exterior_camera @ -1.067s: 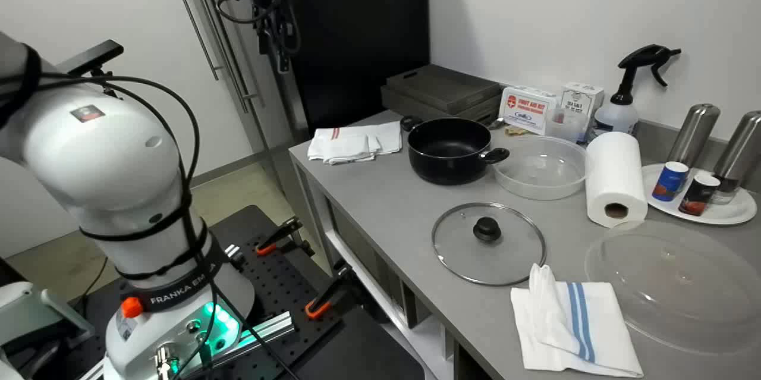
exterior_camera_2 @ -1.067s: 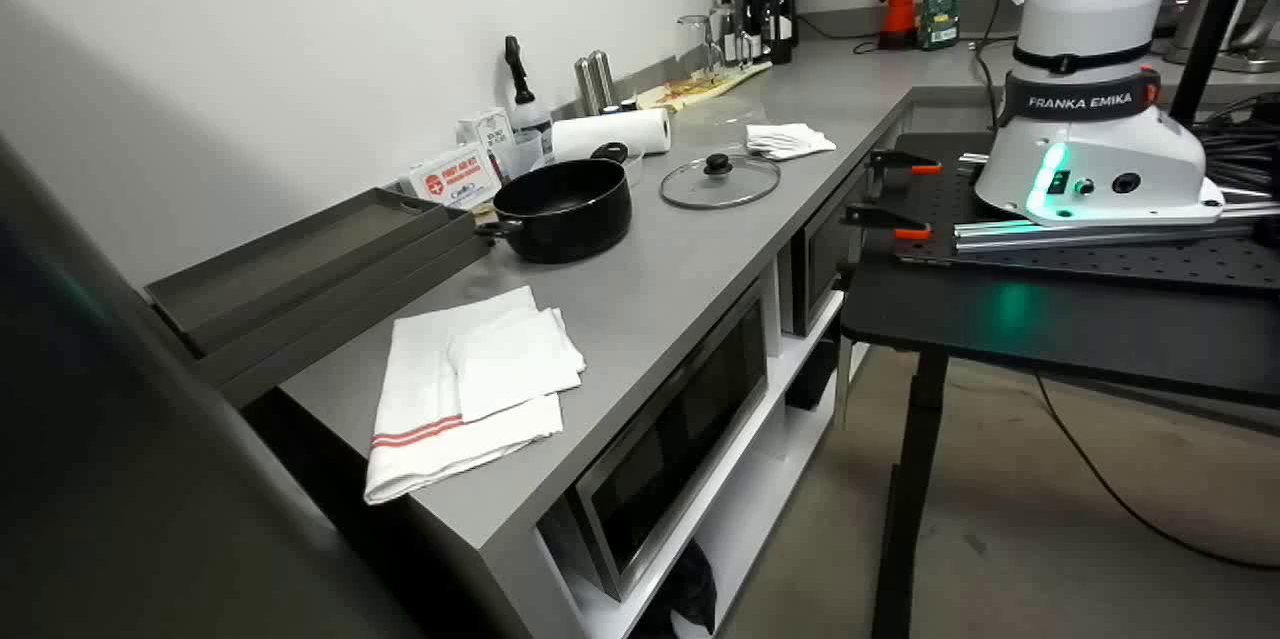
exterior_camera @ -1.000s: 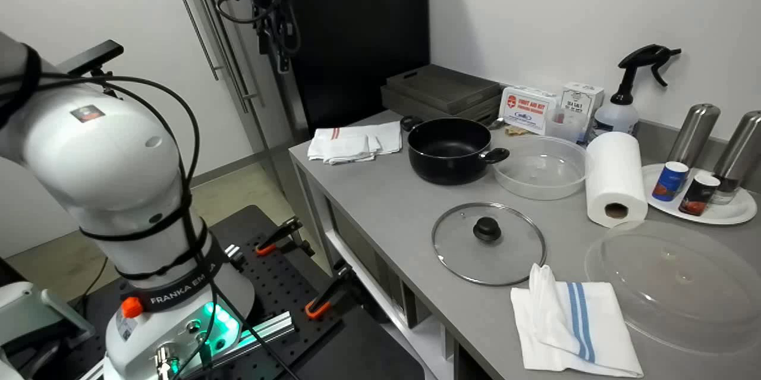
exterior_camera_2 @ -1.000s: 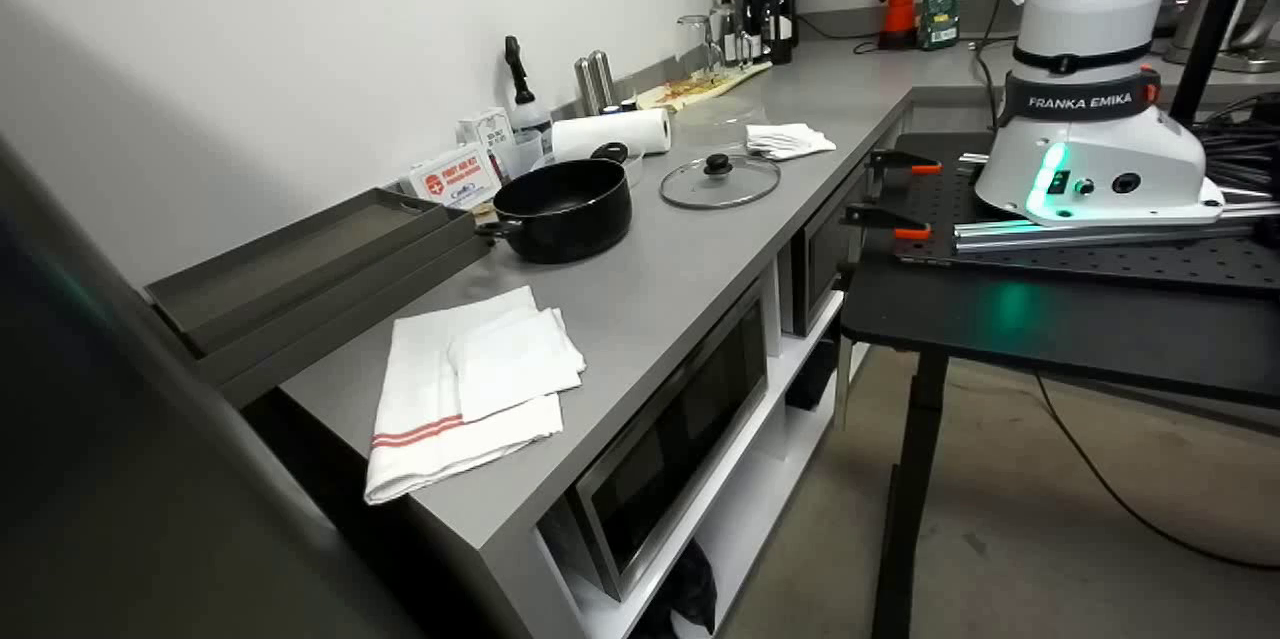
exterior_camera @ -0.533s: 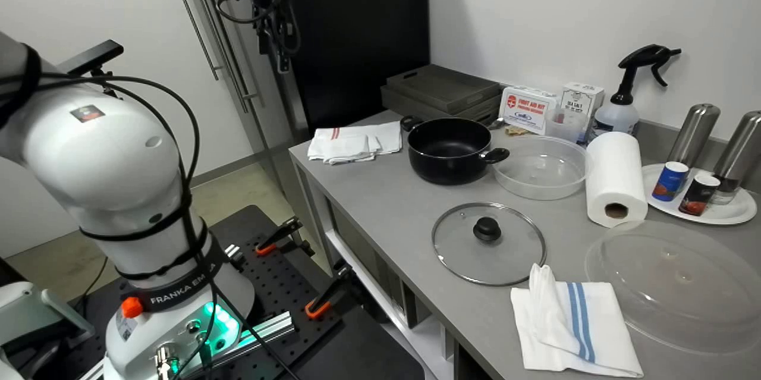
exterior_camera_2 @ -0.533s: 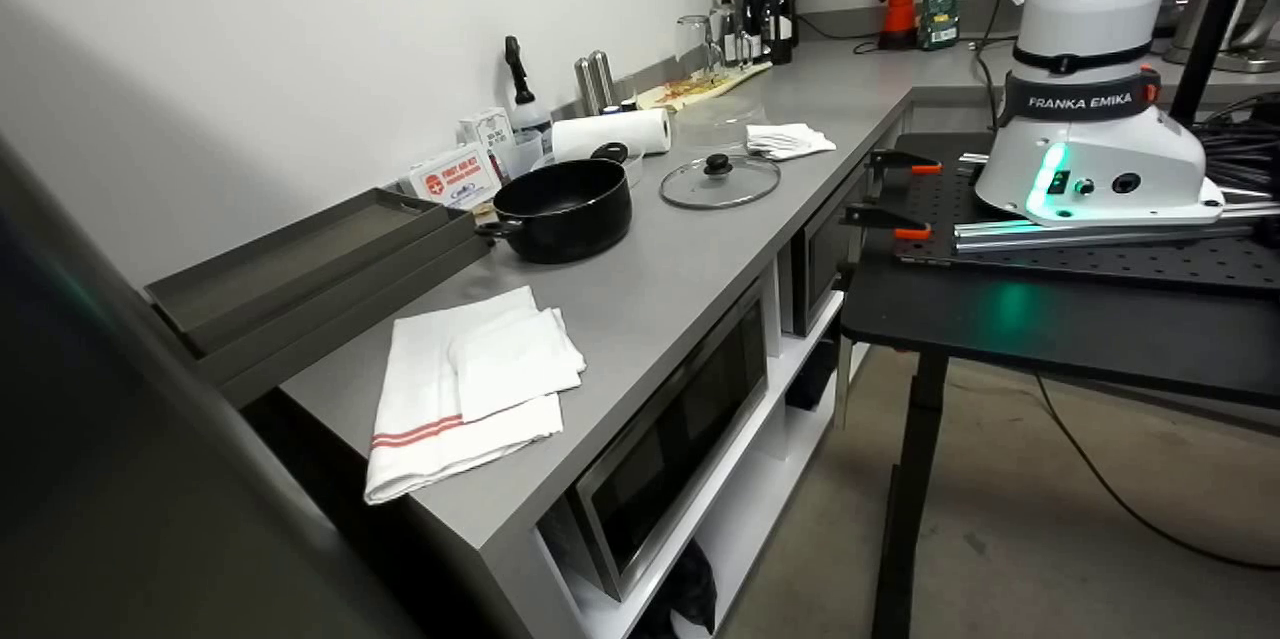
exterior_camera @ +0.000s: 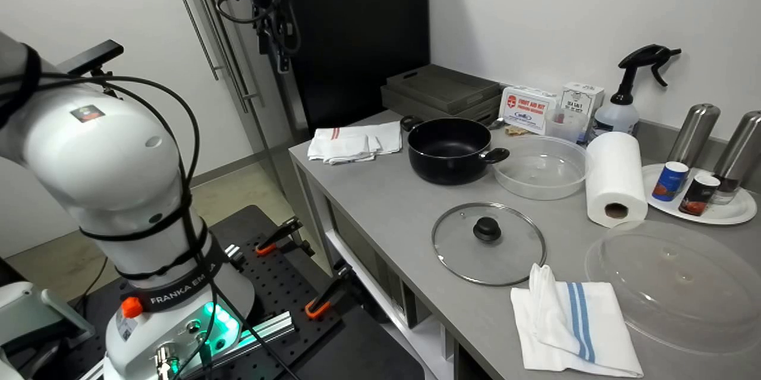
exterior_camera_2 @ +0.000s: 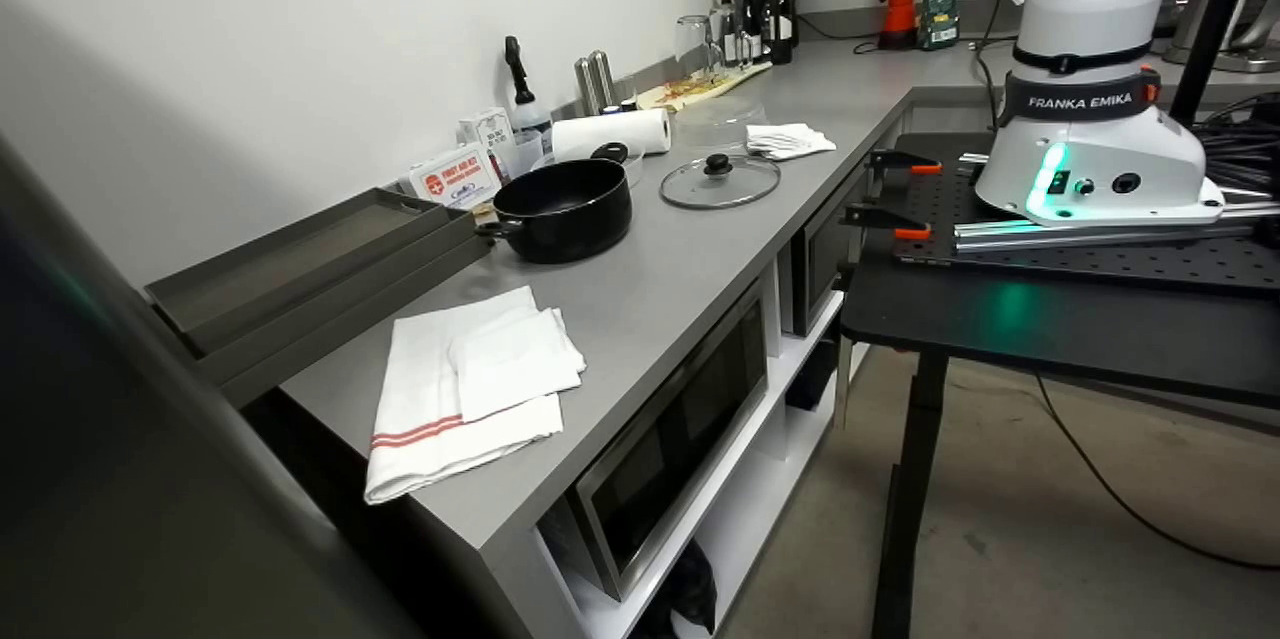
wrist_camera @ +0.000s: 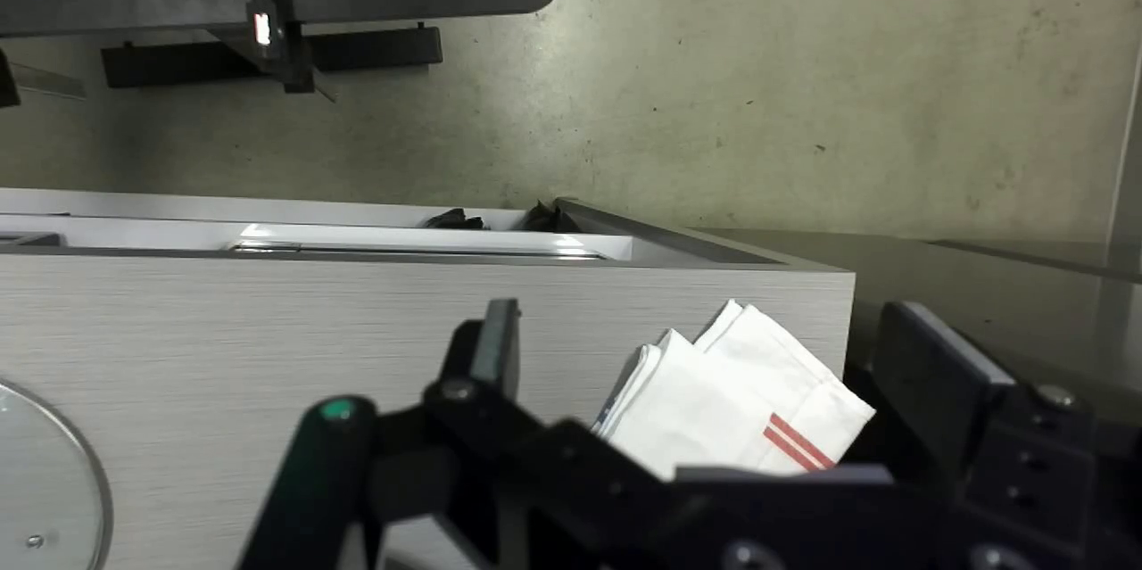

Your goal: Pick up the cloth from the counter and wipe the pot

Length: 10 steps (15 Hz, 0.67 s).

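Robot arm [exterior_camera: 107,160]: white Franka, far left in an exterior view, green light glowing on the base.
Gripper [wrist_camera: 709,329]: up well above the counter [exterior_camera: 380,207], fingers spread wide apart. In the wrist view the red-striped cloth [exterior_camera: 357,139] shows in the gap, though both exterior views have it lying on the counter.
Red-striped cloth: folded flat at the counter's end, one corner poking past the edge.
Trays [exterior_camera: 443,88]: two dark ones, stacked, back behind the pot [exterior_camera: 443,169].
Pot: black, upright, near that cloth but apart from it.
Glass lid [exterior_camera: 489,240]: flat on the counter, knob up.
Plastic bowl [exterior_camera: 538,190]: clear, just right of the pot.
Blue-striped cloth [exterior_camera: 574,329]: folded, just beside the lid (touching or not, can't tell). Both cloths are on the counter; can't say which one the task means.
Paper towel roll [exterior_camera: 615,175]: on its side.
Plate [exterior_camera: 737,213]: white, two small containers [exterior_camera: 670,181] standing on it.
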Available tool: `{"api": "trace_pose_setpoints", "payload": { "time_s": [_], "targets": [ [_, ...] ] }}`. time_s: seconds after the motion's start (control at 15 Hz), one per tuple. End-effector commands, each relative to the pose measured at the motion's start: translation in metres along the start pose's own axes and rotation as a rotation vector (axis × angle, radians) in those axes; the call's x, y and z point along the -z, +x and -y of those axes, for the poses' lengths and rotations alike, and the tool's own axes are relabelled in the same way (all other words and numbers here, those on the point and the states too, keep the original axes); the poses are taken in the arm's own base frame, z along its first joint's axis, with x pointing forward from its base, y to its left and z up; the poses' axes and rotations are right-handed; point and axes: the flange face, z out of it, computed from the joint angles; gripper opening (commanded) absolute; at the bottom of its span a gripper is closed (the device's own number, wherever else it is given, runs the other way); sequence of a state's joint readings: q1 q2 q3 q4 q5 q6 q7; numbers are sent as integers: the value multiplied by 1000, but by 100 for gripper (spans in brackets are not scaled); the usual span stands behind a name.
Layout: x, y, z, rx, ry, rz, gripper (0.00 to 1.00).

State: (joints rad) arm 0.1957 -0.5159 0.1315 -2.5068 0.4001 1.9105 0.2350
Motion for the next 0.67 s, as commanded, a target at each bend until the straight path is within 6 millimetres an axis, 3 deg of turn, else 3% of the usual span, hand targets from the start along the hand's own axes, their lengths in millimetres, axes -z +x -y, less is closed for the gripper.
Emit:
{"api": "trace_pose_setpoints", "payload": {
  "time_s": [0.0, 0.27, 0.6],
  "targets": [
    [0, 0, 0, 0, 0, 1, 100],
    [-18, 21, 4, -15, -22, 32, 100],
    [-61, 49, 25, 0, -49, 59, 100]
  ]
}}
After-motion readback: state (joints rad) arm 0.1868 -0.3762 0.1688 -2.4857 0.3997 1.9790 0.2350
